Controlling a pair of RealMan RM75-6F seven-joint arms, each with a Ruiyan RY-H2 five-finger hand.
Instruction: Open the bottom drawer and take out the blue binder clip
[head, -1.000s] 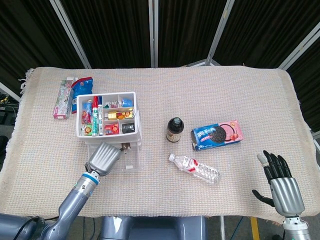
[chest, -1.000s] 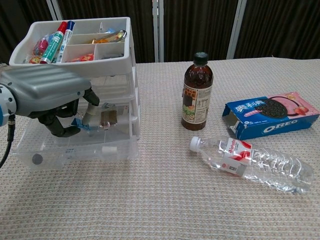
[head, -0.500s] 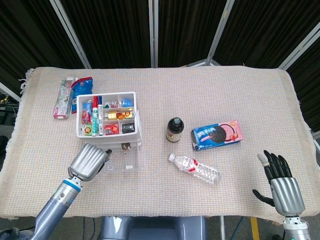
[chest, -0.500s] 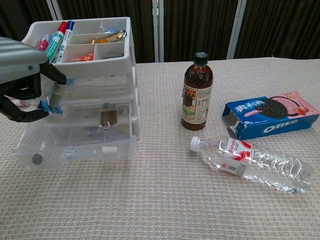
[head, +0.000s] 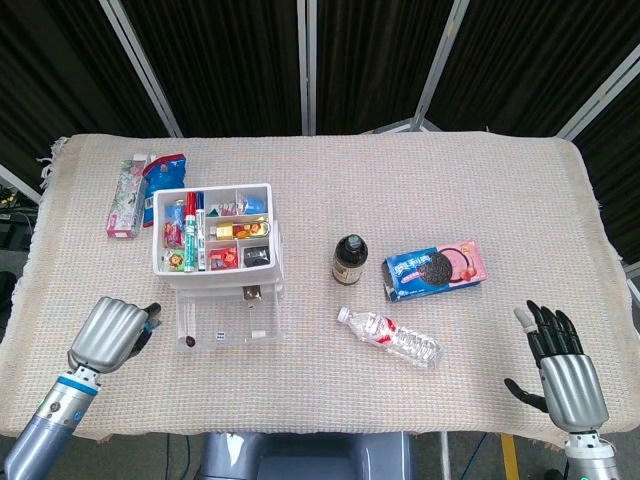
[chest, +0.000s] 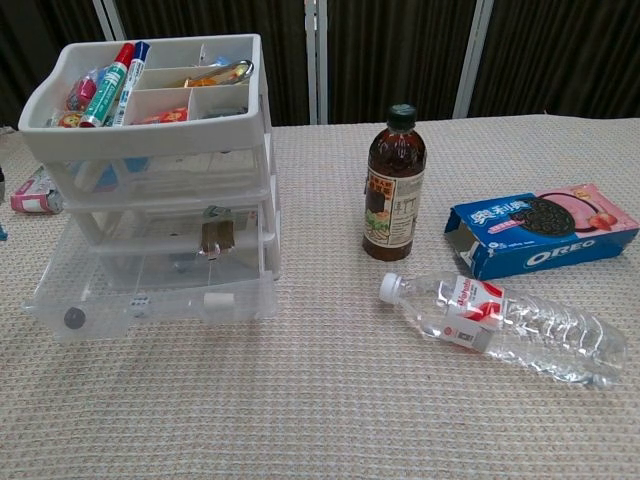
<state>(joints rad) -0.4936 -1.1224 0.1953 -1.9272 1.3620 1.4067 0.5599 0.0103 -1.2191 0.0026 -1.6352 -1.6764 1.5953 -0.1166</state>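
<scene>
Left hand (head: 110, 333) curled beside bottom drawer (head: 228, 324)

You work at a table (head: 330, 180) covered edge to edge by a beige woven cloth (head: 420, 390) with a coarse ribbed texture; its far left corner frays into loose threads. Behind the far edge hangs a dark pleated curtain (head: 230, 60), nearly black, broken by pale metal bars (head: 310, 65): one stands upright at the middle and others lean outward to the left and right. From the chest view you see the same curtain (chest: 410, 50) and upright bars (chest: 318, 55) just beyond the cloth. Light falls evenly from above, with soft, short shadows. Under the near edge a grey base (head: 300, 460) shows, and a bit of yellow floor marking (head: 506, 458) to its right.
</scene>
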